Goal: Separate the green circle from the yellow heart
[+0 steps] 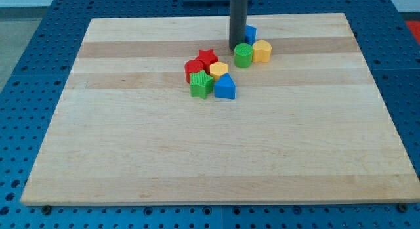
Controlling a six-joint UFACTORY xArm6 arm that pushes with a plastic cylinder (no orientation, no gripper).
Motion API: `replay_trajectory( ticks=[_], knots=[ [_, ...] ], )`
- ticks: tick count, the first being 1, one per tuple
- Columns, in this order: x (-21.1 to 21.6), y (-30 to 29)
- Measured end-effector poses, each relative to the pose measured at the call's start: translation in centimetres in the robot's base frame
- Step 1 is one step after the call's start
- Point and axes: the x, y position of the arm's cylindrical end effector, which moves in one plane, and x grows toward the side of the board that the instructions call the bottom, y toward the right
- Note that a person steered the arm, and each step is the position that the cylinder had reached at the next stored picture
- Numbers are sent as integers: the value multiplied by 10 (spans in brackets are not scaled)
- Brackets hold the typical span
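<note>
Nearest the view's bottom on the table (216, 163) sat a green star (201, 85) and a blue triangle-like block (225, 88), touching a yellow block (218, 71), a red cylinder (193, 69) and a red star (207, 57). Farther up, the green circle (243, 56) touched the yellow heart (262, 51). My tip (237, 46), a bare rod with no end effector to open or close, stood just above-left of the circle, beside a half-hidden blue block (251, 33).

No legible text, labels, brand marks, numbers or signs appear anywhere: the blocks, the wooden counter (216, 144) and the blue perforated surface (39, 52) around it are all unmarked.
</note>
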Motion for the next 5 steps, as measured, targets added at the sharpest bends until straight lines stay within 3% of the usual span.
replay_trajectory(
  ticks=[5],
  knots=[
    [8, 30]
  ],
)
